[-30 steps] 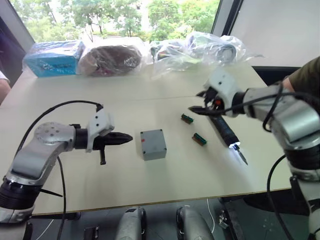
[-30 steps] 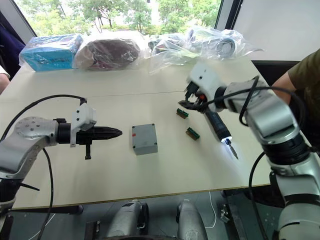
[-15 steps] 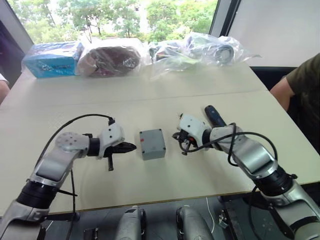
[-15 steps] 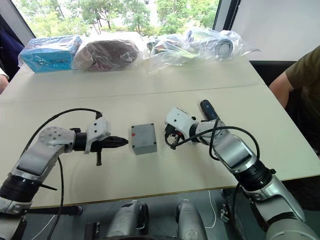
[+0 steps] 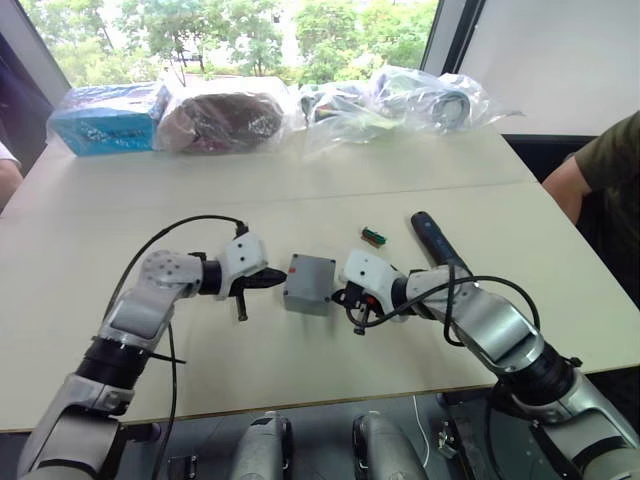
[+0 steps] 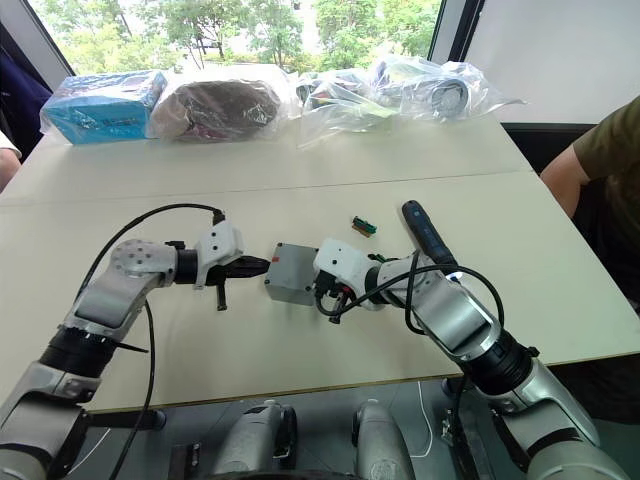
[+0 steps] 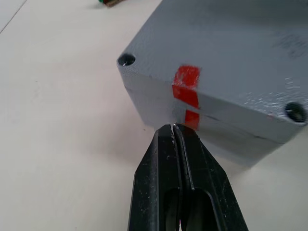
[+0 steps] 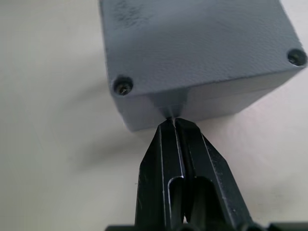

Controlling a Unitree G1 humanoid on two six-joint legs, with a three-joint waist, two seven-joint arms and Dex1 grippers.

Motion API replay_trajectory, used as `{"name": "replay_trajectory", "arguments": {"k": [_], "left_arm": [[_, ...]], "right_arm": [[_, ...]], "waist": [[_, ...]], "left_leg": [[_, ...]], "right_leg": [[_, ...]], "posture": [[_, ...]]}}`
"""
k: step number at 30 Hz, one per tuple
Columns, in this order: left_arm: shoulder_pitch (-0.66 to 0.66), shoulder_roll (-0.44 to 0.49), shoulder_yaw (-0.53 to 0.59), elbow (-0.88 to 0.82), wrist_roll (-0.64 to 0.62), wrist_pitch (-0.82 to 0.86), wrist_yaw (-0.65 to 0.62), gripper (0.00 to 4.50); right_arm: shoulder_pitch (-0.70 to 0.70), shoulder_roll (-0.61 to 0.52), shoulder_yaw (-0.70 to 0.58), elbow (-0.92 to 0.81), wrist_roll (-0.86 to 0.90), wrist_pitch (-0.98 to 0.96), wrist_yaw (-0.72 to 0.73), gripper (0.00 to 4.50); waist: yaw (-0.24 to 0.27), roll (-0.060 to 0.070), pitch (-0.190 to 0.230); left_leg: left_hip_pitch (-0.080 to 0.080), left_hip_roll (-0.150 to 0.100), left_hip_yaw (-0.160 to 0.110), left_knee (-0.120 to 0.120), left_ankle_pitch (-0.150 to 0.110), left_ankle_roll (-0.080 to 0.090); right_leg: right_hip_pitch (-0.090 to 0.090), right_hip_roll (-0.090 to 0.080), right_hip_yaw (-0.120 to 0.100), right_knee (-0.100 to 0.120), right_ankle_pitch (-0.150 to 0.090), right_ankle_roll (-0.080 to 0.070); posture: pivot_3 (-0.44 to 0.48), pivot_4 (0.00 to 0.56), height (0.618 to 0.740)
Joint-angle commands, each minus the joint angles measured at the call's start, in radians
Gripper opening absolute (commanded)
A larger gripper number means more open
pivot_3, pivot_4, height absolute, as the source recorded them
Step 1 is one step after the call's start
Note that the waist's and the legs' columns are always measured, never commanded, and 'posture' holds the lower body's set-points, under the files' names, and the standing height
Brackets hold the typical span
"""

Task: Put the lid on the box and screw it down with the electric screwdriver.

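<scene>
Head stereo pair: high vantage, facing forward and down over the table [image 5: 300,380], far enough to take in both arms, the far bags and the window beyond. Both eyes cover the same tabletop; the right eye sits slightly offset, so the box [image 5: 309,283] falls further left in it [image 6: 293,273]. Left wrist camera: very near, low over the table, sighting along the closed left pincer [image 7: 174,128] at the box's red-marked side [image 7: 221,91]. Right wrist camera: equally near, sighting along the closed right pincer [image 8: 172,121] at a box corner [image 8: 192,53]. Shared ground of all four: the box and surrounding table.
</scene>
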Motion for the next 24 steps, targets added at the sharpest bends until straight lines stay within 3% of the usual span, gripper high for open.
{"name": "replay_trajectory", "arguments": {"k": [1,6,12,17,24], "left_arm": [[-0.030,-0.018,-0.006,0.021,0.013,-0.041,-0.008,0.00],[-0.014,0.014,0.004,0.012,0.015,-0.044,-0.044,0.00],[0.082,0.124,0.047,-0.148,-0.057,0.025,-0.137,0.00],[0.155,0.178,0.069,-0.272,-0.112,0.089,-0.168,0.00],[0.156,0.128,0.049,-0.311,-0.147,0.153,-0.135,0.00]], "right_arm": [[-0.010,0.001,-0.022,-0.064,0.023,0.014,0.009,0.01],[-0.042,-0.066,-0.070,-0.052,0.002,-0.008,0.019,0.01],[-0.103,-0.100,-0.093,0.123,-0.066,-0.155,0.019,0.01],[-0.154,-0.014,-0.082,0.297,-0.114,-0.279,0.001,0.01],[-0.191,0.102,-0.051,0.454,-0.171,-0.381,-0.004,0.01]], "waist": [[0.000,0.000,0.000],[0.000,0.000,0.000],[-0.005,0.000,0.000],[-0.004,-0.001,0.000],[0.000,-0.001,0.000]], "left_leg": [[0.000,0.000,0.000,0.000,0.000,0.000],[0.000,0.000,0.000,0.000,0.000,0.000],[0.001,0.001,0.000,-0.001,0.000,0.000],[0.001,0.001,0.000,-0.001,0.000,0.000],[0.001,0.000,0.000,0.000,0.000,0.000]], "right_leg": [[0.000,0.000,0.000,0.000,0.000,0.000],[0.000,0.000,0.000,0.000,0.000,0.000],[0.000,0.000,0.000,0.000,0.000,0.000],[0.000,0.000,0.000,0.000,0.000,0.000],[0.001,0.000,0.000,0.000,0.000,0.000]], "posture": [[0.000,0.150,0.740],[0.000,0.150,0.740],[0.000,0.150,0.740],[0.000,0.150,0.740],[0.000,0.150,0.740]]}}
